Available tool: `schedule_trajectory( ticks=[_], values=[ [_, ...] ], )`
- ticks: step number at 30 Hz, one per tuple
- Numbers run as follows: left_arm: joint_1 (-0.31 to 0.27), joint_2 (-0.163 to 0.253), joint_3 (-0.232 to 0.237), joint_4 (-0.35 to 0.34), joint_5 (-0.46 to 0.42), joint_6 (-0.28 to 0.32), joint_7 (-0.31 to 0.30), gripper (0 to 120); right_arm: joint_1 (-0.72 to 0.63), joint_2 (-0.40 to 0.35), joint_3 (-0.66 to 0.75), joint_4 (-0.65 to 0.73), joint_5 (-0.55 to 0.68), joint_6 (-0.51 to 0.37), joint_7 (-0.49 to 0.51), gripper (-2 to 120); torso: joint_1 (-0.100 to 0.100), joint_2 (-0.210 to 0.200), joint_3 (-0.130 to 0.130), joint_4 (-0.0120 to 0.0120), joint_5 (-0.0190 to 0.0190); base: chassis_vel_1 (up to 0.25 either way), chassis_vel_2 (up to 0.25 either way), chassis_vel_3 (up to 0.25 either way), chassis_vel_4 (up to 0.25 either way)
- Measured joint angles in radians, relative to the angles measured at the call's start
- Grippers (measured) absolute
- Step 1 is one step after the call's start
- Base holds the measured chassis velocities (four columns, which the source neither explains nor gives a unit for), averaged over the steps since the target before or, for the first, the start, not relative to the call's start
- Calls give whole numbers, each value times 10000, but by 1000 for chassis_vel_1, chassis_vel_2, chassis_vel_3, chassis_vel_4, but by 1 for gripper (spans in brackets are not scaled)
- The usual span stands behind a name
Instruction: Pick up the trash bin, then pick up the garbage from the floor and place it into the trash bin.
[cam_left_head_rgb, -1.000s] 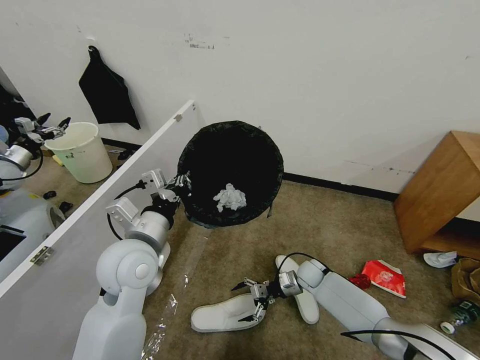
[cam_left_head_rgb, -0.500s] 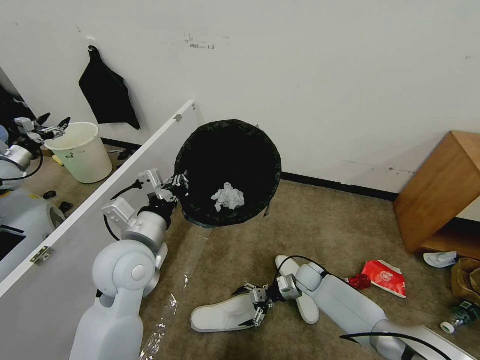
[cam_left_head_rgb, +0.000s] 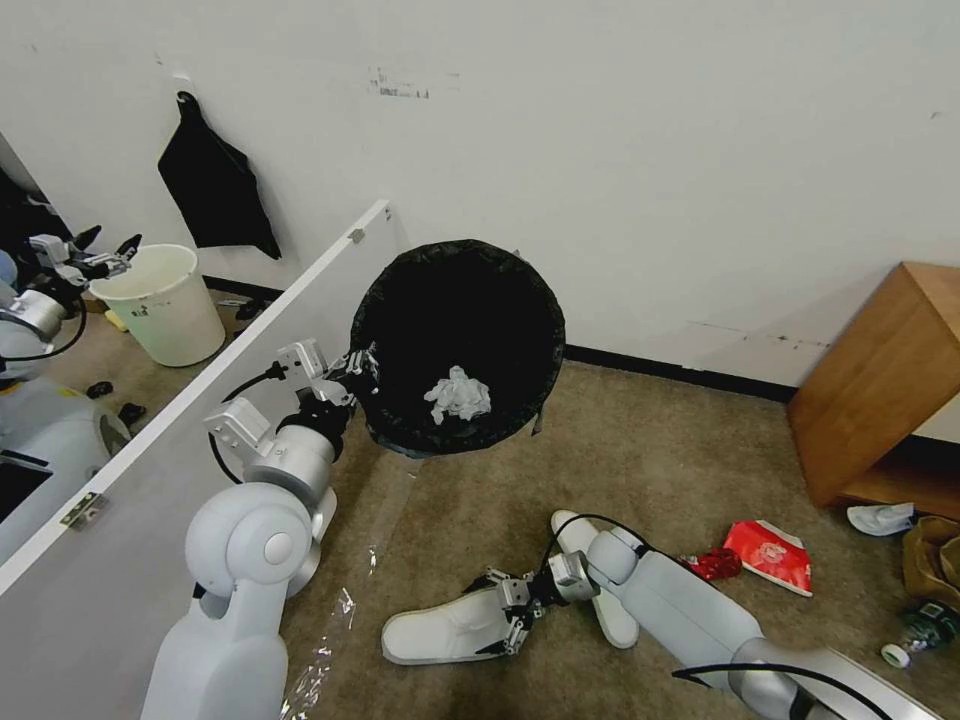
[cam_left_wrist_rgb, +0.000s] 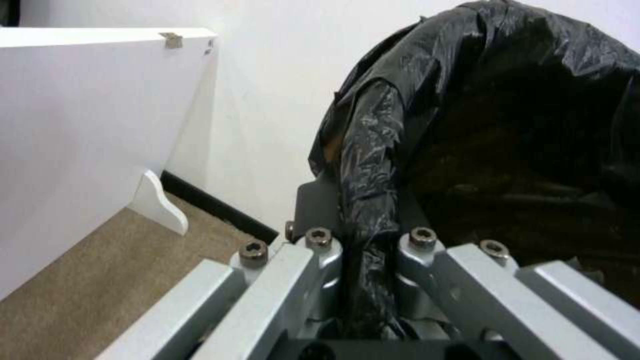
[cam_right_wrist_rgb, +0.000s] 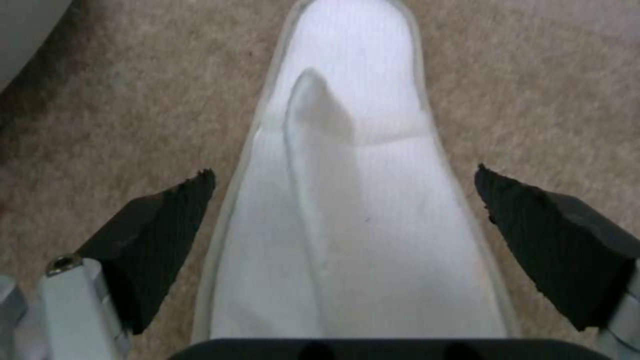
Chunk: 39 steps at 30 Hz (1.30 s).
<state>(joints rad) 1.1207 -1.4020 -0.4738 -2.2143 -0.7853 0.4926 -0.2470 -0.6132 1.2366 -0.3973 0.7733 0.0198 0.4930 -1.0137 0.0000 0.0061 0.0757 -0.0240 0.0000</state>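
Black-lined round brown trash bin (cam_left_head_rgb: 458, 345) hangs tilted off the beige carpet floor (cam_left_head_rgb: 640, 440), its rim clamped in the left gripper (cam_left_head_rgb: 358, 368). Right gripper (cam_left_head_rgb: 497, 612), jaws apart, straddles a soft white slipper (cam_left_head_rgb: 445, 626) (light, floppy; best pinched across its folded upper).

head: from up high I look forward and down over the floor (cam_left_head_rgb: 640, 450) toward the wall | left wrist: close along my fingers at the trash bin (cam_left_wrist_rgb: 480, 125) rim | right wrist: slanting down, near a slipper (cam_right_wrist_rgb: 353, 225) | each wrist target also shows from my head.
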Motion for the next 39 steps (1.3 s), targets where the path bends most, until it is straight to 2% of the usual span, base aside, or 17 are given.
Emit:
schedule_trajectory(
  ticks=[3, 5, 6, 9, 10, 12, 15, 17, 21, 23, 24, 26, 39],
  values=[
    [13, 0, -1, -17, 3, 0, 1, 4, -7, -6, -6, -1, -19, -9, 23, 92, 0, 0, 0, 0, 0, 0, 0, 0, 0],
    [34, -9, -4, -50, 12, -3, 2, 4, -9, -6, -19, -3, -71, -42, 0, 79, 0, 0, 0, 0, 0, 0, 0, 0, 0],
    [34, -9, -4, -50, 12, -3, 2, 4, -9, -6, -19, -3, -71, -42, 0, 79, 0, 0, 0, 0, 0, 0, 0, 0, 0],
    [83, -14, 0, -128, 19, -3, 2, 4, -5, 12, -21, -43, -94, -76, -25, 65, 0, 0, 0, 1, 0, 0, 0, 0, 0],
    [83, -14, 0, -128, 19, -3, 2, 4, -5, 12, -21, -43, -94, -76, -25, 65, 0, 0, 0, 1, 0, 0, 0, 0, 0],
    [118, -9, -4, -173, 29, -4, 1, 4, -16, -15, -18, -35, -93, -77, -46, 53, 0, 0, 0, 1, 0, 0, 0, 0, 0],
    [132, -8, -5, -189, 34, -3, 0, 4, -25, -32, -7, -26, -92, -77, -60, 48, 0, 0, 0, 1, 0, 0, 0, 0, 0],
    [142, -9, -1, -194, 44, -3, -8, 4, -52, -75, 44, 50, -85, -77, -106, 36, 0, 0, 0, 0, 1, 0, 0, 0, 0],
    [142, -28, 7, -194, 57, -4, -13, 4, -69, -99, 87, 116, -72, -71, -166, 28, 0, 0, 0, 1, 0, 0, 0, 0, 0],
    [142, -52, 24, -186, 68, -4, -14, 4, -74, -96, 157, 115, -58, -59, -193, 14, 0, 0, 0, 0, 0, 0, 0, 0, 0],
    [142, -52, 24, -186, 68, -4, -14, 4, -74, -96, 157, 115, -58, -59, -193, 14, 0, 0, 0, 0, 0, 0, 0, 0, 0],
    [139, -52, 23, -163, 75, -3, -15, 4, -78, -96, 207, 105, -50, -45, -195, 2, 0, 0, 0, 1, 0, 0, 0, 0, 0],
    [126, -24, -87, -106, 71, -4, -16, 4, -76, -103, 614, 100, -11, -9, -220, 0, 0, 0, 0, 1, 1, 0, 0, 0, 0]
  ],
)
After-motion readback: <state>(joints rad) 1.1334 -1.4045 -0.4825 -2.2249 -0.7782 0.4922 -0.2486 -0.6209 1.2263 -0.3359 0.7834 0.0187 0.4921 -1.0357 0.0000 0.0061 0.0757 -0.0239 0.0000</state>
